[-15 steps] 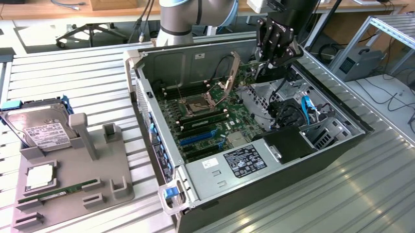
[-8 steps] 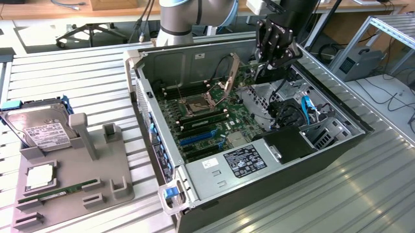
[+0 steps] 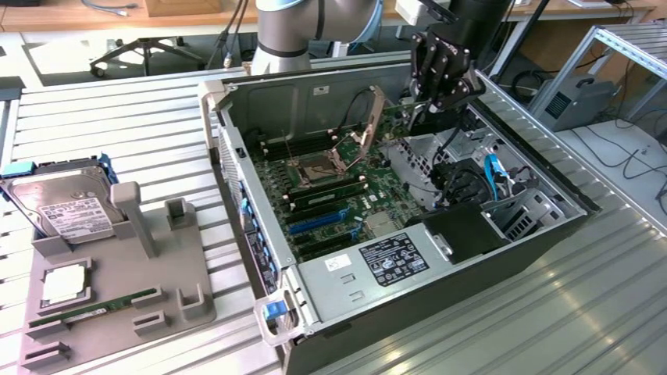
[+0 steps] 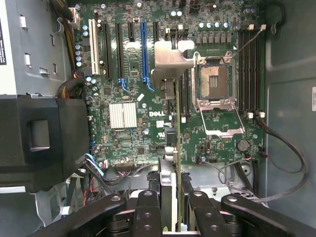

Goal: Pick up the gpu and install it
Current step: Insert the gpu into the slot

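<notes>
My gripper (image 3: 429, 103) hangs over the far right side of the open computer case (image 3: 261, 234), shut on the gpu (image 3: 404, 116). In the wrist view the gpu (image 4: 174, 148) appears edge-on, a thin card clamped between the two black fingers (image 4: 148, 210). Its pale metal bracket (image 4: 170, 61) points away from the wrist, floating above the motherboard (image 4: 128, 89) between the expansion slots and the CPU socket (image 4: 215, 81). The card is above the board, not seated in any slot.
The long blue slot (image 4: 144, 49) and black slots lie beside the bracket. The socket's load plate stands open (image 3: 360, 133). A black power supply shroud (image 4: 39, 138) and cables (image 4: 286, 148) flank the board. A grey fixture (image 3: 115, 289) holds a hard drive (image 3: 62, 207) and a memory stick (image 3: 94, 308).
</notes>
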You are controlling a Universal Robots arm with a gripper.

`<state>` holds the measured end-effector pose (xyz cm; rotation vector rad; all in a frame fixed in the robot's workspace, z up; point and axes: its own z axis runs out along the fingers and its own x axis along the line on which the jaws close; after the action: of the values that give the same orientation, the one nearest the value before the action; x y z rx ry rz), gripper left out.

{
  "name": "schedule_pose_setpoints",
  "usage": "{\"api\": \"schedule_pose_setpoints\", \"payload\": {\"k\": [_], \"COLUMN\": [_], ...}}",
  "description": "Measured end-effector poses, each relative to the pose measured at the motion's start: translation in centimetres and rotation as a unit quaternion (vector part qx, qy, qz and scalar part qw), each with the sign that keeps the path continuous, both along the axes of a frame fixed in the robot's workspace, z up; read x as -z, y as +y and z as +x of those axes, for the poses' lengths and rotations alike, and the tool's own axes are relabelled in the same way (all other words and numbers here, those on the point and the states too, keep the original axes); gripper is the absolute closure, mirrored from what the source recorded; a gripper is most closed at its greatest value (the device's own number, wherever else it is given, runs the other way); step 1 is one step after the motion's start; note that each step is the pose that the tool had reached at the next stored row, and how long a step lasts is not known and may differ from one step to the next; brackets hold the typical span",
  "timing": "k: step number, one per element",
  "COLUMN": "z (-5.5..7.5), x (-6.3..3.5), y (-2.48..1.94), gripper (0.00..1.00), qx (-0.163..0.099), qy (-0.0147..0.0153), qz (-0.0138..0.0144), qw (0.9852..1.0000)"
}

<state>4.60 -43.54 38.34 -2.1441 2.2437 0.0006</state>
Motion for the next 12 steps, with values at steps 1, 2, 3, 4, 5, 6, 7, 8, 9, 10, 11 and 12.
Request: {"api": "schedule_pose_setpoints", "payload": {"k": [1,2,3,4,5,6,7,8,9,10,11,12], "z": [-0.02,-0.05,-0.09,-0.11,-0.12,-0.16,-0.19,-0.22,-0.27,-0.33,-0.37,-0.45], "x": [0.00,0.01,0.01,0.02,0.02,0.03,0.04,0.05,0.06,0.07,0.08,0.11], "y": [0.00,0.00,0.00,0.00,0.00,0.00,0.00,0.00,0.00,0.00,0.00,0.00], "gripper": [0.73,0.73,0.73,0.73,0.73,0.73,0.73,0.73,0.73,0.73,0.73,0.73], "qx": [0.000,0.000,0.000,0.000,0.000,0.000,0.000,0.000,0.000,0.000,0.000,0.000], "qy": [0.0000,0.0000,0.0000,0.0000,0.0000,0.0000,0.0000,0.0000,0.0000,0.0000,0.0000,0.0000], "qz": [0.0000,0.0000,0.0000,0.0000,0.0000,0.0000,0.0000,0.0000,0.0000,0.0000,0.0000,0.0000], "qw": [1.0000,1.0000,1.0000,1.0000,1.0000,1.0000,1.0000,1.0000,1.0000,1.0000,1.0000,1.0000]}}
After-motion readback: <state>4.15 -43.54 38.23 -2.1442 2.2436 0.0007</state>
